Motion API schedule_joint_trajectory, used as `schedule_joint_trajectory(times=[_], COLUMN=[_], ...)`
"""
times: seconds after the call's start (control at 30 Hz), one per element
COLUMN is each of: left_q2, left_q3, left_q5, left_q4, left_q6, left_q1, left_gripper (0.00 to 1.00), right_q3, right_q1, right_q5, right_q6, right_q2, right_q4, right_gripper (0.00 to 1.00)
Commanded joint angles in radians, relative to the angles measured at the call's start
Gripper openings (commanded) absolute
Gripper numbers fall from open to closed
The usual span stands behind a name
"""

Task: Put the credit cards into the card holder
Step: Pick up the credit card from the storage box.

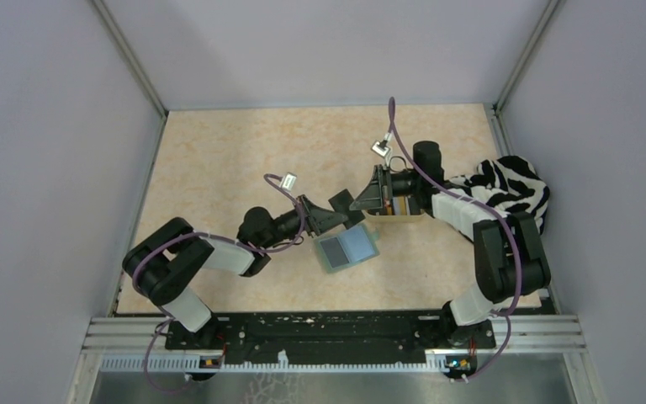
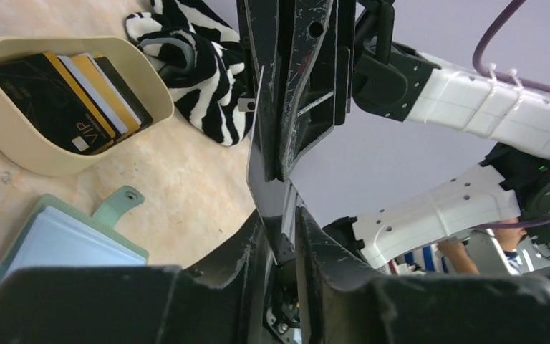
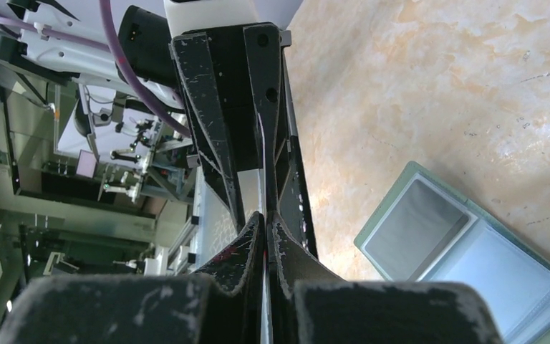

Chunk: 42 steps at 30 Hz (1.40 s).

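Just beyond the open card holder [image 1: 349, 248] on the bench [image 1: 219, 168], the right claw [image 3: 265, 218] pinches a black credit card [image 2: 268, 179]. The left claw [image 2: 283, 218] stands narrow around it, grip uncertain, likely a handover to reorient it.

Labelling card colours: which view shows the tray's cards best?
Left wrist: the cards lie fanned in the tan tray, black and gold faces clear. Top view: the right arm mostly hides them. Right wrist: out of frame.

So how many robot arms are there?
2. The left arm comes from the near left, the right arm from the near right; both reach mid-table, beside the card holder.
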Motion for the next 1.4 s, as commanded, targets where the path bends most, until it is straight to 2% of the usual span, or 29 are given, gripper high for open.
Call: schedule_joint_trajectory(times=[0.0, 0.1, 0.17, 0.3, 0.4, 0.5, 0.67, 0.9, 1.3, 1.37], left_q2=[0.005, -0.006, -0.02, -0.085, -0.163, -0.265, -0.359, -0.342, -0.339, -0.338], left_q3=[0.021, 0.013, 0.002, -0.011, 0.008, 0.029, 0.044, 0.122, 0.144, 0.144], left_q5=[0.024, 0.031, 0.037, 0.069, 0.128, 0.162, 0.208, 0.307, 0.304, 0.302], left_q4=[0.04, 0.019, 0.007, -0.109, -0.308, -0.563, -0.754, -0.891, -0.906, -0.906], left_q6=[0.023, 0.052, 0.077, 0.196, 0.332, 0.469, 0.596, 0.648, 0.654, 0.652], left_q1=[-0.005, -0.005, -0.005, -0.005, -0.005, -0.005, -0.005, -0.005, -0.005, -0.005], left_gripper=[0.17, 0.0, 0.0, 0.0, 0.0, 0.0, 0.0, 0.0, 0.0, 0.0], right_q3=[0.046, 0.052, 0.061, 0.123, 0.184, 0.188, 0.188, 0.208, 0.23, 0.231], right_q1=[0.015, 0.018, 0.019, 0.022, 0.025, 0.028, 0.046, 0.09, 0.128, 0.13], right_q5=[-0.014, -0.012, -0.01, -0.012, -0.014, -0.014, -0.045, -0.088, -0.088, -0.092], right_q6=[-0.051, -0.072, -0.102, -0.301, -0.524, -0.621, -0.76, -0.976, -1.077, -1.078], right_q2=[0.009, 0.008, 0.009, 0.007, -0.001, -0.026, -0.058, -0.077, -0.061, -0.062], right_q4=[-0.012, -0.032, -0.066, -0.266, -0.478, -0.527, -0.592, -0.741, -0.827, -0.828], right_gripper=[0.0, 0.0, 0.06, 0.3, 0.44, 0.49, 0.48, 0.41, 0.18, 0.12])
